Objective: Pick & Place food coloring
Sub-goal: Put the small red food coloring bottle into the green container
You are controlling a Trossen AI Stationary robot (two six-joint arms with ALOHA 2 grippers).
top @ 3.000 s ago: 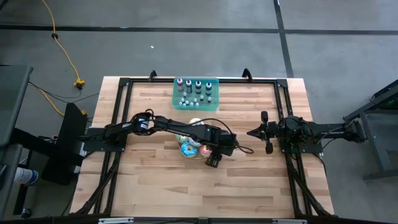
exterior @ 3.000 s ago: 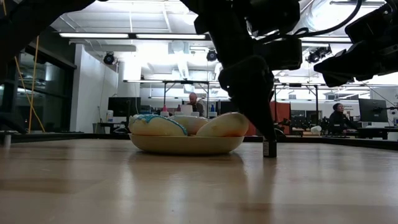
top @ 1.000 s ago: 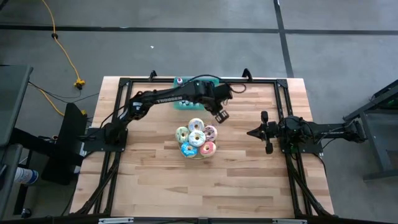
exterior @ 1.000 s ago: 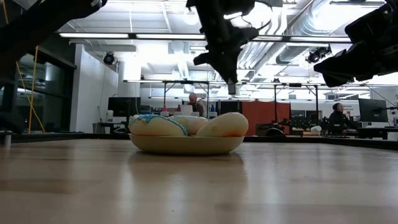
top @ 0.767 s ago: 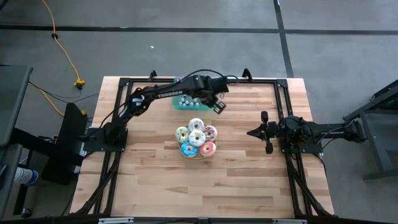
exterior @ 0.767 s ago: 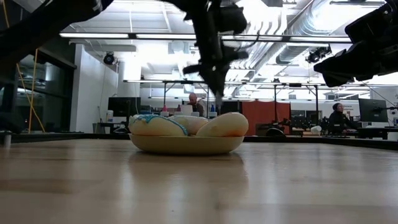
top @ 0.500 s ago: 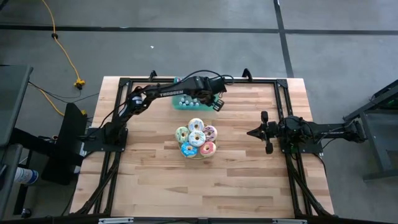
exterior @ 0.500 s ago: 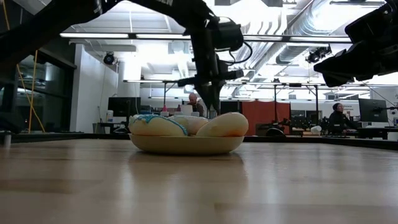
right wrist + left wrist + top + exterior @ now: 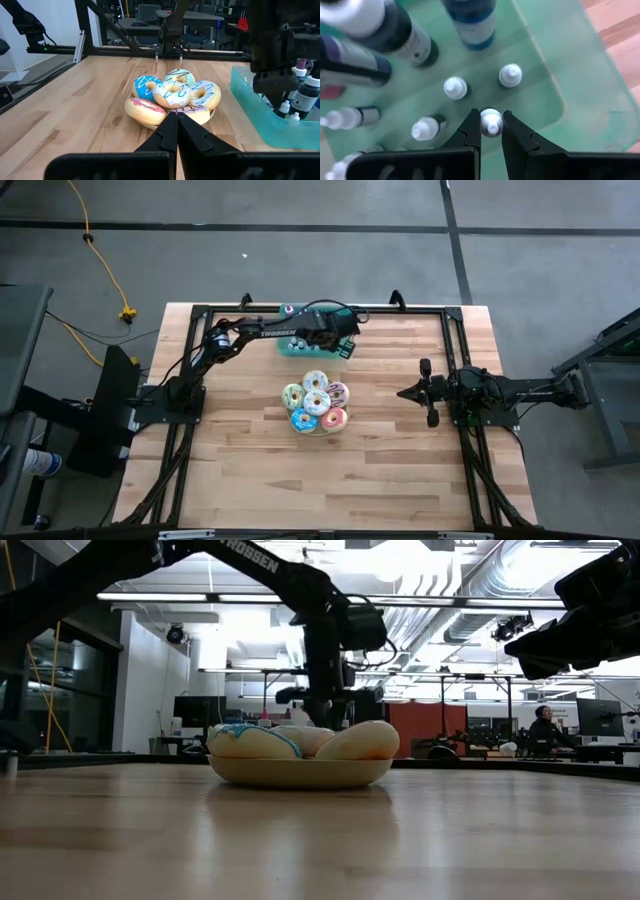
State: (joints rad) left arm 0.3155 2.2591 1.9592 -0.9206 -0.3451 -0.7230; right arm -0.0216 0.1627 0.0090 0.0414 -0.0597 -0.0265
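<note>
On the wooden table [image 9: 400, 470]: six donuts [image 9: 316, 402], one teal tray [image 9: 292, 347].

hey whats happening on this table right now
The left gripper is down inside the teal tray at the table's far edge, shut on a small white-capped food coloring bottle, with other bottles standing around it. The right gripper waits shut at the table's right side, facing a plate of frosted donuts in the middle of the table.
</note>
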